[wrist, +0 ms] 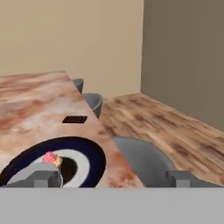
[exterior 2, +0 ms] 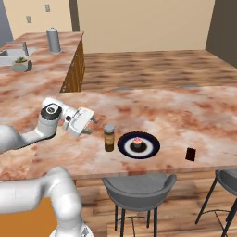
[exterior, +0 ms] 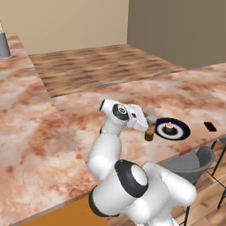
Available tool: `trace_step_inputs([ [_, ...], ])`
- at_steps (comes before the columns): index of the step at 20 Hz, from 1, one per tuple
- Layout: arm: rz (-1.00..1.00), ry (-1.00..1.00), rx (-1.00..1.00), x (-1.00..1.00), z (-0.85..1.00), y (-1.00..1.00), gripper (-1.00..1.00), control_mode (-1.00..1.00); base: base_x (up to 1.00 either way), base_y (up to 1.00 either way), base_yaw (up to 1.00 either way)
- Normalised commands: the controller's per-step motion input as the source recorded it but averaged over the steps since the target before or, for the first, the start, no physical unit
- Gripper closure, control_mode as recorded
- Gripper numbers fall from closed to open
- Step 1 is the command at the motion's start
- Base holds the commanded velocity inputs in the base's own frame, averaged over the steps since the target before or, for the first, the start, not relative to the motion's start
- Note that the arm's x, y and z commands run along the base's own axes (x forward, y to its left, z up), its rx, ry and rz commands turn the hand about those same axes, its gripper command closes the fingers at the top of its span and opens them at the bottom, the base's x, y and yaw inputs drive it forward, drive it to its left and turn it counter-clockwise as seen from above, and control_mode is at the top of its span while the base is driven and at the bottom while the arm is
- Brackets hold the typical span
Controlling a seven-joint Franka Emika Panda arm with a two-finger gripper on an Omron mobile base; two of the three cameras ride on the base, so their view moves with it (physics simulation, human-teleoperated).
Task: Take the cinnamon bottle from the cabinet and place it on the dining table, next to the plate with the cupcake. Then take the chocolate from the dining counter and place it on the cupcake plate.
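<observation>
The arm reaches low and level over the marbled table (exterior 2: pixel 176 111), wrist bent sideways, with the gripper (exterior 2: pixel 94 123) at nine o'clock of the cinnamon bottle (exterior 2: pixel 109 138), just clear of it. Its fingers (wrist: pixel 43 178) stand wide apart, holding nothing. The bottle stands upright, dark brown with a grey cap and tan label, just beside the plate (exterior 2: pixel 151 147) at its nine o'clock. The cupcake (exterior 2: pixel 137 142) sits mid-plate. The dark chocolate (exterior 2: pixel 190 154) lies at three o'clock, well apart.

Arm outstretched, gripper (exterior 2: pixel 94 124) open.
</observation>
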Motion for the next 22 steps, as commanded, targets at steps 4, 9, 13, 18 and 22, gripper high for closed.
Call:
trace_step_inputs([
  [4,-0.06,0.21,0.23,-0.40,1.00,-0.45,-1.00,-1.00,0.00,0.00,0.00],
  [9,0.00,0.24,0.23,-0.44,0.93,-0.81,-1.00,-1.00,0.00,0.00,0.00],
  [13,0.02,0.24,0.33,-0.16,0.43,-1.00,-1.00,-1.00,0.00,0.00,0.00],
  [18,0.12,0.24,0.32,-0.06,0.08,-1.00,-1.00,-1.00,0.00,0.00,0.00],
  [22,0.24,0.24,0.30,-0.05,-0.01,-0.98,-1.00,-1.00,0.00,0.00,0.00],
])
